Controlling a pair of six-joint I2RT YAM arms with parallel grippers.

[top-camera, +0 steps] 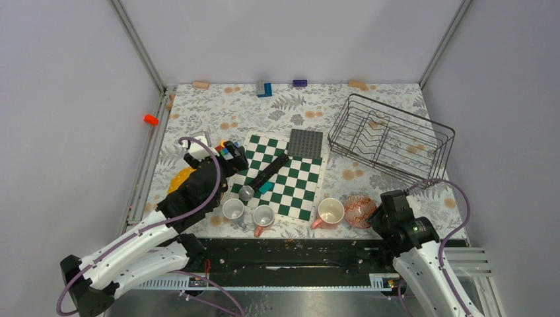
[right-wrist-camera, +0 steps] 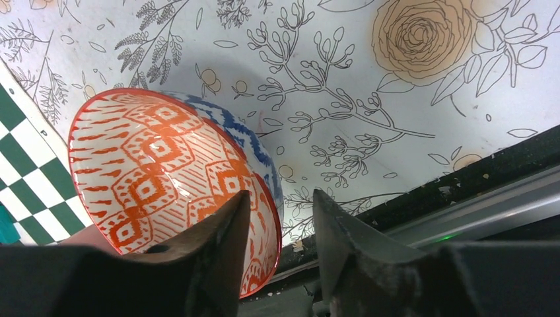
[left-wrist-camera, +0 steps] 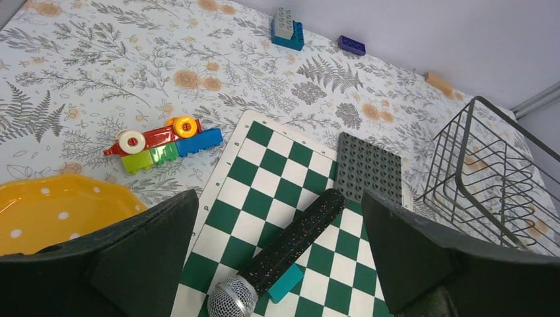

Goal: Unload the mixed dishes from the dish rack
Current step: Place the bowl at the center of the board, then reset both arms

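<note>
left hand (left-wrist-camera: 279,198): gaping wide, gripping nothing, hovering over the near-left part of the chessboard (left-wrist-camera: 264,172)
right hand (right-wrist-camera: 280,197): standing part open with a narrow gap, straddling the near rim of the patterned dish (right-wrist-camera: 158,165); one finger sitting inside the bowl, the other outside; no squeeze on the rim showing
patterned dish: sitting on the table (top-camera: 218,109) at the near right, outside the dish rack (top-camera: 403,112), just beside the right mug (top-camera: 330,211)
dish rack: sitting at the far right of the table, well apart from all the dishes
yellow plate (left-wrist-camera: 53,214): lying on the table left of the chessboard, partly hiding under the left arm in the top view
mugs: standing mouth up in a row along the near edge; left mug (top-camera: 232,209) and middle mug (top-camera: 263,216) sitting near each other by the chessboard's near-left corner, right mug sitting off its near-right corner
microphone (left-wrist-camera: 300,234): lying diagonally on the chessboard, silver head pointing toward the near edge, teal block (left-wrist-camera: 285,282) touching it
studded plate (left-wrist-camera: 368,168): lying at the chessboard's far corner
toy blocks (left-wrist-camera: 165,144): lying on the table between the yellow plate and the chessboard
</note>
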